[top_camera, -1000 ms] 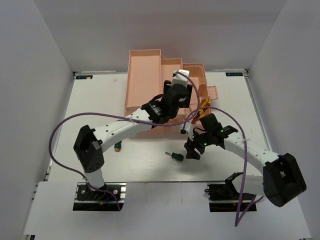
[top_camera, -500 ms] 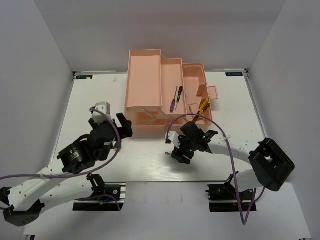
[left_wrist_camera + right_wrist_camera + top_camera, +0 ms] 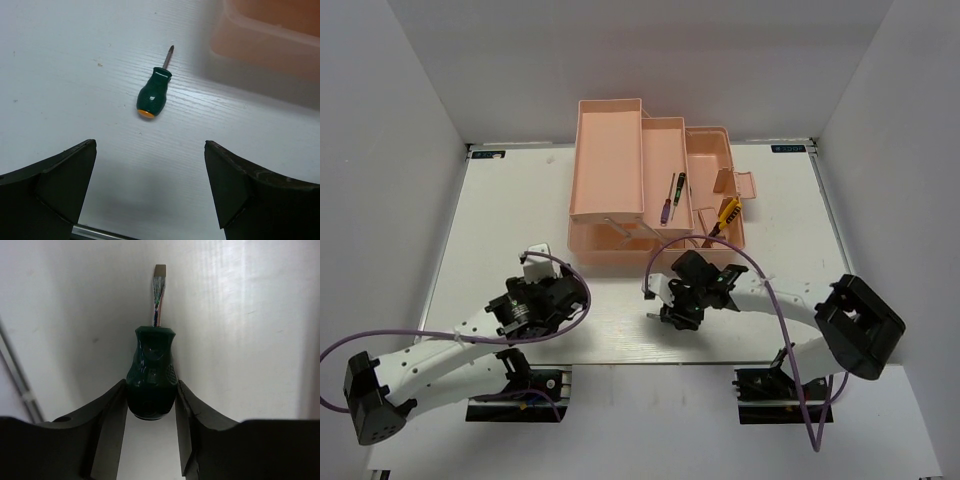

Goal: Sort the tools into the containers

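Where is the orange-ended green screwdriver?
Left wrist view: the stubby screwdriver lies on the table ahead of the open left gripper, tip toward the toolbox.

Under my right gripper (image 3: 662,312) lies a white table (image 3: 500,220), faintly wood-grained. White walls (image 3: 400,110) close it in to the gripper's left, right and far ahead. Two small dark labels (image 3: 488,154) sit at the table's far corners, well beyond it.

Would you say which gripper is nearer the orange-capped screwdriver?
Left. The left gripper hovers open before the orange-capped screwdriver; the right gripper is farther off, gripping another green screwdriver.
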Controlling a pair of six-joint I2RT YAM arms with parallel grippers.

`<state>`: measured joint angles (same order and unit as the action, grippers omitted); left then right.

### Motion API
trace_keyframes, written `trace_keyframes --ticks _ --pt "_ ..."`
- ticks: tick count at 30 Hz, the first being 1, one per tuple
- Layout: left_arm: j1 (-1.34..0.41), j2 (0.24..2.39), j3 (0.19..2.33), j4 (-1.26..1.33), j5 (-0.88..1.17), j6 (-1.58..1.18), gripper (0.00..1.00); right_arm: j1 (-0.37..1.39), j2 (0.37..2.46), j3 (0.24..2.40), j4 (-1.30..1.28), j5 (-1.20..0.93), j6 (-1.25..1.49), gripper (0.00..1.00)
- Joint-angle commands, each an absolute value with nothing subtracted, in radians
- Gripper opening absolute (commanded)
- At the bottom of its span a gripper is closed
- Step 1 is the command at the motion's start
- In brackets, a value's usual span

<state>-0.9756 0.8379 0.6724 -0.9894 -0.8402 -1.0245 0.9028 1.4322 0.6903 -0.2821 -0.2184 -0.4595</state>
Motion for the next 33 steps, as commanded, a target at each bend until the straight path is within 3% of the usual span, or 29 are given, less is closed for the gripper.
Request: trace_keyframes --ticks 1,7,12,16,24,31,33 --pt "-0.968 0.821 0.634 -0.962 -0.882 -1.108 1.0 0.913 1.349 0.744 -0.455 -0.379 -0.54 0.03" --pt "-0.95 0.922 0.589 -0.887 -0.861 -1.108 1.0 0.904 1.266 1.048 -0.826 -0.521 -0.63 0.0" --pt "-0.931 0.98 0.552 -0.802 -0.848 -1.108 1.0 0.899 1.295 1.276 -0.908 -0.577 -0.615 0.0" --pt "-0.922 1.006 0.525 -0.769 -0.839 -1.108 1.0 0.893 1.353 1.458 -0.838 -0.531 -0.502 0.0" --pt "-0.913 0.94 0.486 -0.666 -0.839 -1.016 1.0 0.876 1.557 1.754 -0.549 -0.132 -0.229 0.0" --pt "-0.904 1.012 0.537 -0.666 -0.848 -0.956 0.97 0.854 1.805 1.93 -0.422 0.055 -0.247 0.0" --pt "-0.904 1.035 0.537 -0.654 -0.848 -0.956 0.96 0.842 1.828 1.928 -0.419 0.052 -0.258 0.07"
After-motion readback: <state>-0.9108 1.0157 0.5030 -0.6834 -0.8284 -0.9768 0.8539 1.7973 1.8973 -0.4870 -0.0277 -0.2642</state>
